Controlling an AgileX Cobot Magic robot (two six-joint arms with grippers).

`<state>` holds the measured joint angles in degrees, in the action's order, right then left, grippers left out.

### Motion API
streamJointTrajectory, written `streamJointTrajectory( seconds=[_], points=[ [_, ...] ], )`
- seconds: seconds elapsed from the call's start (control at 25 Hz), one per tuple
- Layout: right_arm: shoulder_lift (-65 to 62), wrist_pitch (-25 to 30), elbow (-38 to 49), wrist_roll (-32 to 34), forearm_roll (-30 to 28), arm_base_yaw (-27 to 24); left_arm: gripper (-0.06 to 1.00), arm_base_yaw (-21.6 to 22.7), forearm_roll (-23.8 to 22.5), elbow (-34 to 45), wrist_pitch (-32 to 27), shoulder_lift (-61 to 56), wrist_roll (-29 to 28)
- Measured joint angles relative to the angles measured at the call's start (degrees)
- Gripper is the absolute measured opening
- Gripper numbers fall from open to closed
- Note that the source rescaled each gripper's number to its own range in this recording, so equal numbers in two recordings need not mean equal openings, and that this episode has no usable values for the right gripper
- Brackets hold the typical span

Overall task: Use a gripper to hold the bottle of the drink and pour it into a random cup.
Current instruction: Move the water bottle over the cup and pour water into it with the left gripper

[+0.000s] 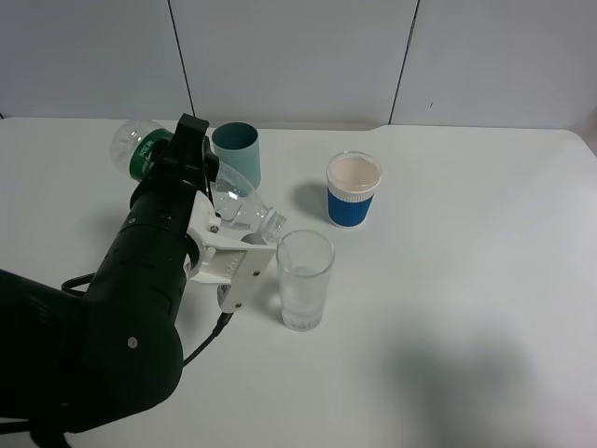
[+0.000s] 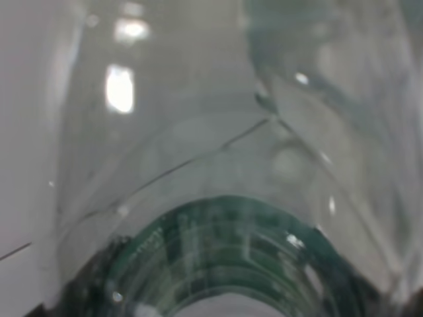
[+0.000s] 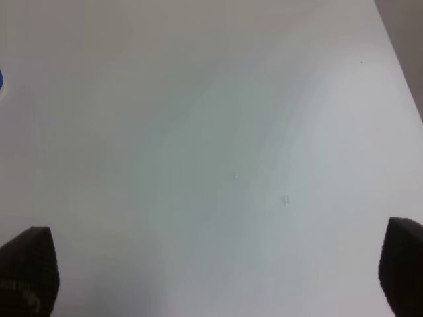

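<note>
Gripping: your left gripper (image 1: 229,222) clamps the bottle of the drink (image 1: 246,207), tilted at the cup (image 1: 305,280).
Label (image 1: 145,157): green, unreadable.
Right gripper (image 3: 211,277): spread.

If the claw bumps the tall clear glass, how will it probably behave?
The tall clear glass looks narrow for its height, so a bump near its rim could tip it. On the smooth table, a low push would probably slide it. It looks rigid; a fall might crack it.
</note>
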<state>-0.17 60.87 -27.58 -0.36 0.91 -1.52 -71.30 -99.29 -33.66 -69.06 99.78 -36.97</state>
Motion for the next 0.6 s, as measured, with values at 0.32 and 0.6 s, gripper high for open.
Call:
streamJointTrajectory(
  seconds=[0.32, 0.6],
  points=[
    [0.0, 0.0, 0.0, 0.0, 0.0, 0.0, 0.0, 0.0, 0.0, 0.0, 0.0, 0.0, 1.02],
    [0.0, 0.0, 0.0, 0.0, 0.0, 0.0, 0.0, 0.0, 0.0, 0.0, 0.0, 0.0, 2.1]
  ],
)
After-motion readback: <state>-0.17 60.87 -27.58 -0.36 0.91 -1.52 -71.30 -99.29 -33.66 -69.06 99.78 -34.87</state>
